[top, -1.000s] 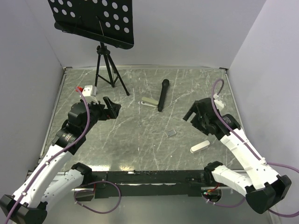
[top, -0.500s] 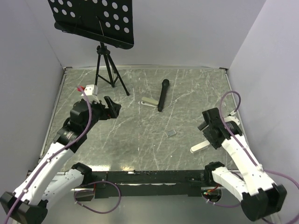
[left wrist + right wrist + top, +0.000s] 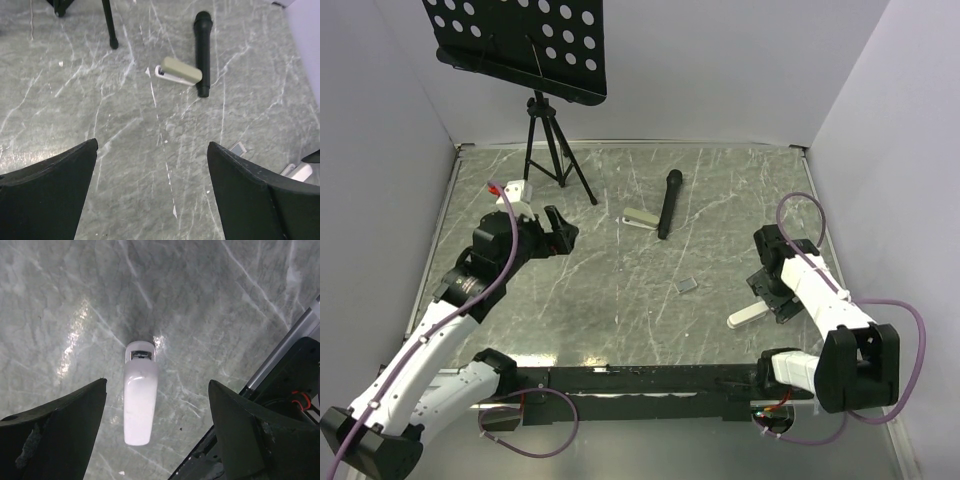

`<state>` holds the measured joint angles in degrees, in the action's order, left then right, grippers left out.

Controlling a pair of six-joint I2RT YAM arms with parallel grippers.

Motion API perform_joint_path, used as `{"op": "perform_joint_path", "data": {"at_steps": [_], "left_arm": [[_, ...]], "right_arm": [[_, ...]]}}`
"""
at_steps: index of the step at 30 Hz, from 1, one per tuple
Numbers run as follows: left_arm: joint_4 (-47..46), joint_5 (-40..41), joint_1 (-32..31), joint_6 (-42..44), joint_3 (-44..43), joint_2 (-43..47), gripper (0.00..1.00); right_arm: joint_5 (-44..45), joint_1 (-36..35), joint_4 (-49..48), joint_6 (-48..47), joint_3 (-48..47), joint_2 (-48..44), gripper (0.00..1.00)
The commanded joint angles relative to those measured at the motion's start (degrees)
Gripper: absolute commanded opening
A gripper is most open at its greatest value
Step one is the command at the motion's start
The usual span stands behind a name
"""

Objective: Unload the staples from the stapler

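The white stapler (image 3: 139, 400) lies closed and flat on the grey marbled table (image 3: 620, 300), close to its near right edge; whether any staples are inside cannot be told. A second, beige stapler (image 3: 178, 71) lies further back at mid-table, its end touching a black microphone (image 3: 202, 52). Between the 2 staplers lies a small grey piece (image 3: 687, 285), too small to identify.

The right gripper (image 3: 156, 384) hangs over the white stapler with its jaws wide apart, 1 finger on each side of the body. Table shows between each finger and the stapler, so nothing is gripped.

The left gripper (image 3: 151, 146) is well apart from both staplers on the left side of the table, jaws spread wide and holding nothing, above bare marble. A black music stand (image 3: 520, 40) on a tripod stands at the far left corner
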<state>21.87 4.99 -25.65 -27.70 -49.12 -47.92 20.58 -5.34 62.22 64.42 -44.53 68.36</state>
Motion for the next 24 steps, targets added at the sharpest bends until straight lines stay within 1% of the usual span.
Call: {"op": "perform_joint_path", "data": {"at_steps": [1, 5, 10, 13, 14, 18, 19, 20, 22, 23, 24], "left_arm": [[-1.65, -0.77, -0.1, 0.37, -0.36, 0.81, 0.96], [-1.92, -1.3, -0.19, 0.11, -0.27, 0.72, 0.95], [-1.57, 0.01, -0.28, 0.28, -0.27, 1.07, 0.95], [-1.48, 1.24, -0.28, 0.28, -0.18, 1.25, 0.95], [-1.39, 1.42, -0.28, 0.28, -0.18, 1.25, 0.95], [-1.39, 1.95, -0.28, 0.11, -0.18, 1.08, 0.95], [-1.3, 1.95, -0.28, 0.11, -0.1, 0.99, 0.94], [-1.39, 1.86, -0.28, 0.02, -0.1, 0.81, 0.93], [-1.48, 1.51, -0.28, -0.07, -0.1, 0.64, 0.92], [-1.48, 1.34, -0.28, -0.16, -0.1, 0.55, 0.91], [-1.48, 1.07, -0.19, -0.24, -0.18, 0.46, 0.91]], "right_arm": [[2.8, 1.13, -1.92, 1.93, 1.11, 0.98, 0.89], [3.24, 1.65, -4.02, 3.34, 1.73, 3.18, 0.89], [0.87, 1.74, -7.72, 1.15, 1.38, 4.85, 0.85], [-0.1, 1.83, -8.86, 0.53, 1.55, 5.64, 0.78], [-1.06, 1.74, -9.39, 0.35, 2.08, 5.73, 0.74], [-6.42, 1.65, -14.39, -1.93, 5.07, 5.82, 0.66], [-7.04, 1.65, -15.01, -2.19, 5.51, 6.0, 0.63], [-7.22, 1.65, -15.11, -2.37, 5.86, 6.0, 0.57], [-6.96, 1.48, -15.02, -3.51, 5.95, 5.47, 0.5], [-6.61, 1.39, -15.02, -4.04, 5.95, 4.86, 0.43], [-6.08, 1.13, -14.93, -4.74, 5.86, 3.38, 0.39]]}}
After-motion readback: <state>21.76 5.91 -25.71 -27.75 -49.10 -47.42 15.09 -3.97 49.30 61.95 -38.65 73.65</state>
